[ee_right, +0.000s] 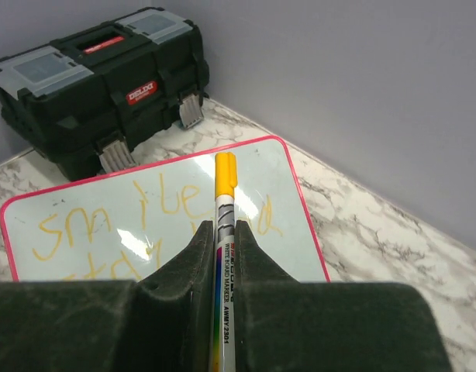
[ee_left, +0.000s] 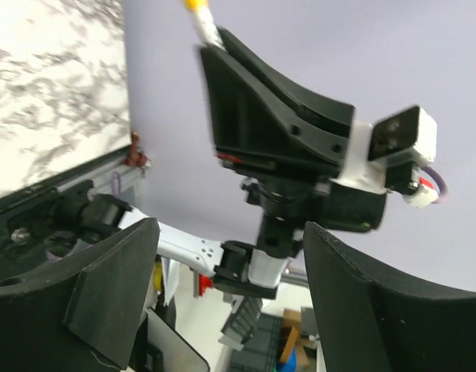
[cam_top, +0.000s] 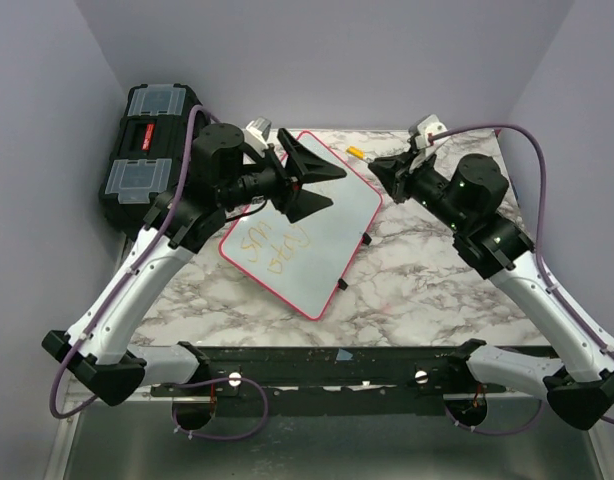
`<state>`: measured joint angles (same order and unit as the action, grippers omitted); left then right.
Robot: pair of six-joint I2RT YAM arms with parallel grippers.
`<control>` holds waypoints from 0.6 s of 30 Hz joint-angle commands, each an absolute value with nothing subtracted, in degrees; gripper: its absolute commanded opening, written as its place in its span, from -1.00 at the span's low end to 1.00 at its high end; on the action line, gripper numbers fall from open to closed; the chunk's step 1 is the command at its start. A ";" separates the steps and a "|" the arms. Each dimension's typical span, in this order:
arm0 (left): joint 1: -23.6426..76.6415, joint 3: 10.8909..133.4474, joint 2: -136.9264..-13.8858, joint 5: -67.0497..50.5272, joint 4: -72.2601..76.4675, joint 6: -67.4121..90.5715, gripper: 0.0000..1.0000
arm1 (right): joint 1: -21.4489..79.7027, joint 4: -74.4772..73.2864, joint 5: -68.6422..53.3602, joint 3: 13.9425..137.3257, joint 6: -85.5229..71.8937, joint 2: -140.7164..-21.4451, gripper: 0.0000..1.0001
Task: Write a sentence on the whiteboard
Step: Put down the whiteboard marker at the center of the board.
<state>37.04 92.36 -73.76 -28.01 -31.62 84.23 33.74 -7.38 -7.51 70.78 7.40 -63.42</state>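
Observation:
The whiteboard (cam_top: 337,225), white with a thin pink frame, lies tilted on the marble table. The sentence (cam_top: 272,248) runs in yellow letters over two lines near its left end, and it also shows in the right wrist view (ee_right: 67,229). My right gripper (cam_top: 382,170) hangs above the board's far right corner, shut on a white marker with a yellow cap (ee_right: 225,178). The capped end points toward the board (ee_right: 296,232). My left gripper (cam_top: 332,188) hovers over the board's far part, open and empty. In the left wrist view it (ee_left: 230,302) faces the right gripper (ee_left: 215,54).
A black toolbox (cam_top: 147,150) with grey lid trays stands at the back left, next to the board's far end. Purple walls close the table at the back and on both sides. The arm bases and a black rail (cam_top: 327,365) line the near edge.

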 commanded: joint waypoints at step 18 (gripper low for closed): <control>20.29 80.28 -57.63 -11.38 -49.16 61.28 0.53 | 33.84 -64.45 10.07 80.78 -28.10 -76.33 -0.99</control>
